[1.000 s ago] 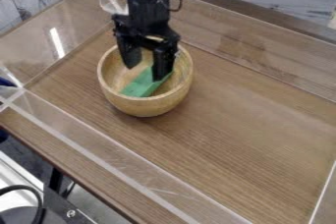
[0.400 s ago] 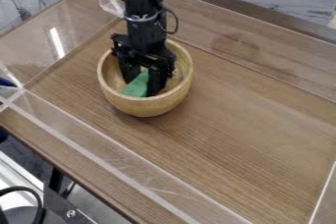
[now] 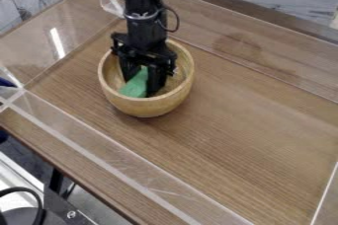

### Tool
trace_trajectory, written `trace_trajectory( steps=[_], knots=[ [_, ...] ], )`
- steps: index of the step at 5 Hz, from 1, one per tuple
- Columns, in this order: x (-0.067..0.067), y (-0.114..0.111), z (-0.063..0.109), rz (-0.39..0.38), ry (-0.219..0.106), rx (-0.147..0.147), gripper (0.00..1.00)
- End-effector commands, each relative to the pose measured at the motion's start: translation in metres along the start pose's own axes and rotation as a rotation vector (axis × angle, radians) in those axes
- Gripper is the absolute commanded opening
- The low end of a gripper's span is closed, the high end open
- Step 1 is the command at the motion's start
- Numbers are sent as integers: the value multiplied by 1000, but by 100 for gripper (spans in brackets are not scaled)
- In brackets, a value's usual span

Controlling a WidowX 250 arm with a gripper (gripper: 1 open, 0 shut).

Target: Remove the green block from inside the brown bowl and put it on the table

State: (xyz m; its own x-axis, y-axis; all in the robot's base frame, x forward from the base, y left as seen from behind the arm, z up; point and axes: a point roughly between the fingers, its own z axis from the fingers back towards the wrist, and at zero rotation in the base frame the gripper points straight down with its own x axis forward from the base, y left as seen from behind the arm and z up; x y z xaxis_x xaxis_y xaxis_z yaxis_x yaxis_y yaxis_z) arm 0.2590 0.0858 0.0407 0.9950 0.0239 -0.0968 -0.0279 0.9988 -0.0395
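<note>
Gripper (image 3: 142, 74) down inside brown bowl (image 3: 175, 97), jaws narrowing around green block (image 3: 134, 88); firm hold not confirmed; better to close squarely before lifting

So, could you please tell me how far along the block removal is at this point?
Done: the gripper is down inside the brown bowl, jaws on either side of the green block. In hand: taking hold; whether the jaws have actually clamped it cannot be told. Left: lifting the block out and setting it on the table.
</note>
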Motion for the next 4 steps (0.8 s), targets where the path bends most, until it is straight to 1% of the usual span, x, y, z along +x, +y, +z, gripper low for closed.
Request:
trace_trajectory(
  steps=[1, 3, 4],
  knots=[
    [9, -1, 38, -4, -112, 18, 0],
    [12, -23, 58, -52, -153, 4, 0],
    [13, -39, 65, -88, -165, -4, 0]
  ],
)
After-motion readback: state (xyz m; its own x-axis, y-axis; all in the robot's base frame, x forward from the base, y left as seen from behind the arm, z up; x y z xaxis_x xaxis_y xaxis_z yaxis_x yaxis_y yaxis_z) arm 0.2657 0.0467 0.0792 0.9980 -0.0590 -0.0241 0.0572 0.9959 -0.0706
